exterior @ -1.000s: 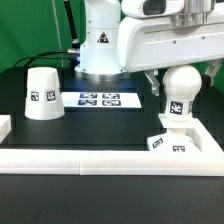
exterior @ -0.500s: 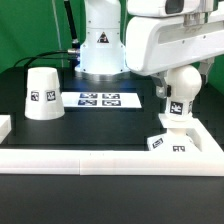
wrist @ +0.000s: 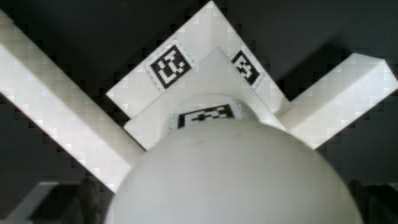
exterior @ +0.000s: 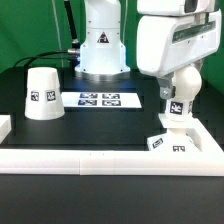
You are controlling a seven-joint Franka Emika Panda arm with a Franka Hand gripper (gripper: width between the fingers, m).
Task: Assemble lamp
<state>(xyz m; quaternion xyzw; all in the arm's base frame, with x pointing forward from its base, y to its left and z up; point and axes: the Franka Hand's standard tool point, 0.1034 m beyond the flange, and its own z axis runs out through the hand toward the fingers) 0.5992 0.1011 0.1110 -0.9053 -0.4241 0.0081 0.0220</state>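
The white bulb (exterior: 182, 86) stands upright on the blocky square base (exterior: 170, 141) at the exterior view's right. My gripper (exterior: 177, 93) hangs over the bulb, jaws open either side of its round head; one dark finger (exterior: 164, 95) shows just beside it, apart from it. In the wrist view the bulb's head (wrist: 231, 170) fills the foreground, with the tagged base (wrist: 192, 75) beneath it. My gripper (wrist: 222, 216) holds nothing. The cone-shaped shade (exterior: 43, 92) stands alone on the table at the exterior view's left.
The marker board (exterior: 98, 99) lies flat between shade and base. A long white rail (exterior: 100, 158) borders the table's front and turns a corner round the base (wrist: 54, 95). The arm's white pedestal (exterior: 100, 50) stands behind.
My hand has turned in place over the bulb. Bulb, base and shade have not moved.
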